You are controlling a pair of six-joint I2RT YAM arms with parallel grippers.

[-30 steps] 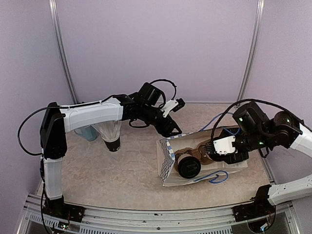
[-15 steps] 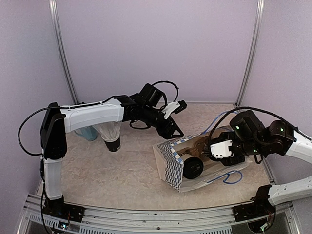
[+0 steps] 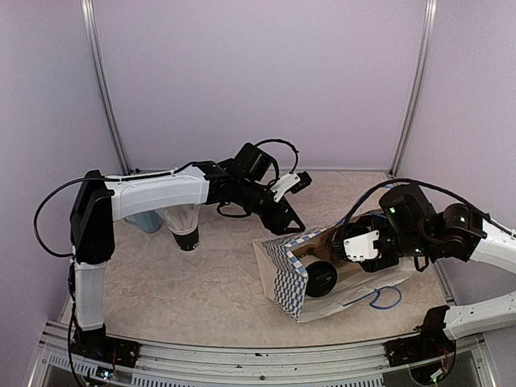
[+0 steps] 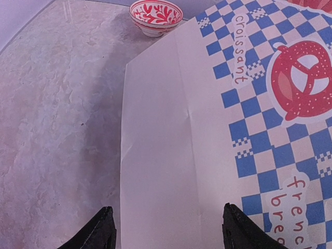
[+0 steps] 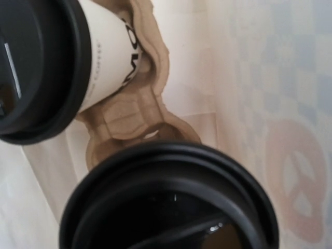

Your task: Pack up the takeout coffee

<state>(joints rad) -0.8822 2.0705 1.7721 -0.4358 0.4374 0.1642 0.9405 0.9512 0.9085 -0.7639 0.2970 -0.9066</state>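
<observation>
Top external: bench (image 3: 201, 282), pale marbled top. Paper bag (image 3: 282, 274), blue-and-white checked, at 4 o'clock on the bench, tilted, mouth open toward the camera. Takeout coffee (image 3: 322, 274) inside the bag, seated in a brown carrier (image 3: 316, 242). One black-lidded cup shows; the other is hidden behind the right arm. Left gripper (image 3: 288, 223) at the bag's 11 o'clock edge; whether it touches cannot be told. Right gripper (image 3: 344, 256) reaches into the bag mouth from 3 o'clock, fingers hidden. Black cup of white straws (image 3: 186, 228) and light-blue mug (image 3: 145, 219) at 9 o'clock, under the left arm, well apart from the bag

Left wrist: left gripper (image 4: 167, 231) spread wide, nothing between its fingers, over the bag's outer face. The bag has a plain white panel at centre and a checked panel from 1 to 5 o'clock with a red pretzel and the word "croissant". Bare bench at 9 o'clock. Red-and-white patterned bowl (image 4: 155, 14) at 12 o'clock, beyond the bag's corner

Right wrist: bag interior. Upper cup (image 5: 106, 49) at 10 o'clock, white wall with black lettering, black lid on. Lower cup (image 5: 171, 207) at 6 o'clock, only its black lid seen, close to the lens. Both sit in the carrier, side by side. Bag wall from 1 to 5 o'clock, checks and pretzel showing through faintly. The right gripper's fingers are not in frame; whether it is open or grips anything cannot be told
</observation>
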